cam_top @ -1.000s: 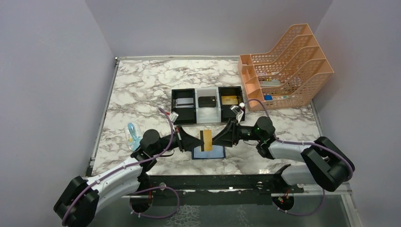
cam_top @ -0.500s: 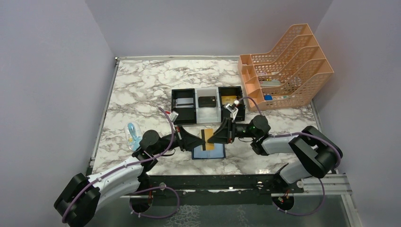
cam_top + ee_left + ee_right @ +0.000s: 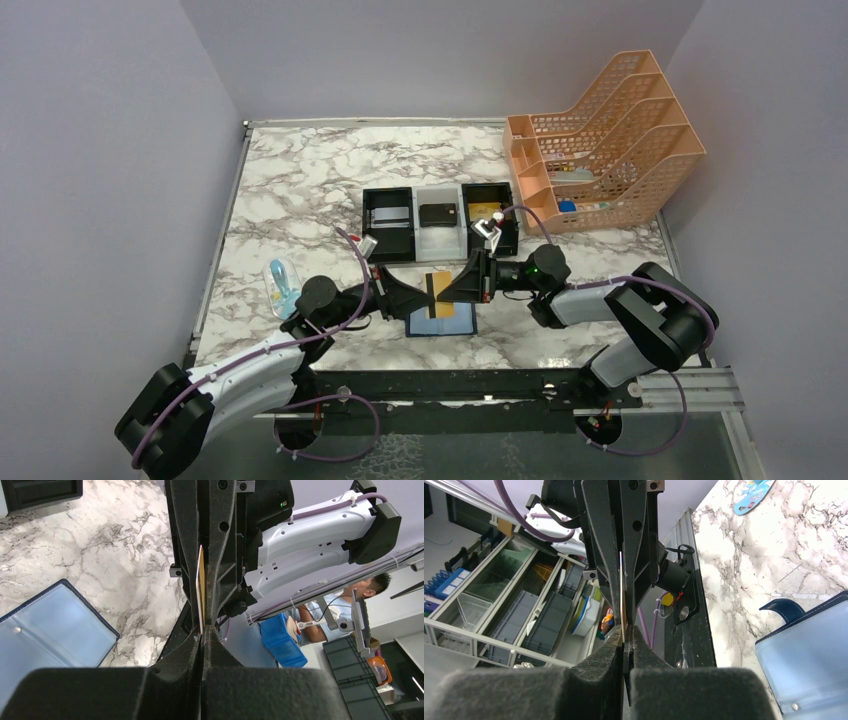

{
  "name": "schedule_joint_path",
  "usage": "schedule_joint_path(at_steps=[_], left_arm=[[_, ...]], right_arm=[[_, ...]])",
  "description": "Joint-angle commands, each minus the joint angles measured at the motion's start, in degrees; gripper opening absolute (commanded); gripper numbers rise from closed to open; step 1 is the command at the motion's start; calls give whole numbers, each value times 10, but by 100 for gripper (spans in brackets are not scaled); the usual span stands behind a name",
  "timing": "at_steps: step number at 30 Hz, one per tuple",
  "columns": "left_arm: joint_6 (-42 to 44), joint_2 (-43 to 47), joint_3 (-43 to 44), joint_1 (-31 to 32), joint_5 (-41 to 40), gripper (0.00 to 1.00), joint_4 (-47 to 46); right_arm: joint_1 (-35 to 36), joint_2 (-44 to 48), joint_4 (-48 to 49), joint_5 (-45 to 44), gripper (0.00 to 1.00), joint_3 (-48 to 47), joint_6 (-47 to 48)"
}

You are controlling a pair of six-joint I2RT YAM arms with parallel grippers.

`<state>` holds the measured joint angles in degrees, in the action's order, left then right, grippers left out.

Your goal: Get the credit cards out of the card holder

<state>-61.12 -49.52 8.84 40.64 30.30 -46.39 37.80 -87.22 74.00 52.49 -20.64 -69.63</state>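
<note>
Aloft, gold card (image 3: 438, 295) gripped by left pincer (image 3: 423, 297) and right pincer (image 3: 452, 292)

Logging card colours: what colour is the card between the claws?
The card is gold with a black stripe; top external view.

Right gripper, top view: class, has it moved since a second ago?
Yes. The right gripper has shifted left over the card holder, which lies unmoved on the table, toward the left gripper, and now clamps the gold card.

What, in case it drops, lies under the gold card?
The open card holder, flat on the table. The gold card, left gripper and right gripper hide its far part.
</note>
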Motion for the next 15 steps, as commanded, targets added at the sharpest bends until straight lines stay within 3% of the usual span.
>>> schedule_joint_path(at_steps=[1,7,10,15], left_arm=[[-3,2,-10,3,-11,0,-29],[-4,10,-24,3,-17,2,-28],[5,21,-25,3,-14,36,-14],[45,45,0,3,-24,75,86]], right_arm=[[2,-3,26,5,1,-3,0],[3,12,1,-2,1,1,14],[2,42,-64,-22,1,-1,50],[1,113,-217,-87,1,-6,127]])
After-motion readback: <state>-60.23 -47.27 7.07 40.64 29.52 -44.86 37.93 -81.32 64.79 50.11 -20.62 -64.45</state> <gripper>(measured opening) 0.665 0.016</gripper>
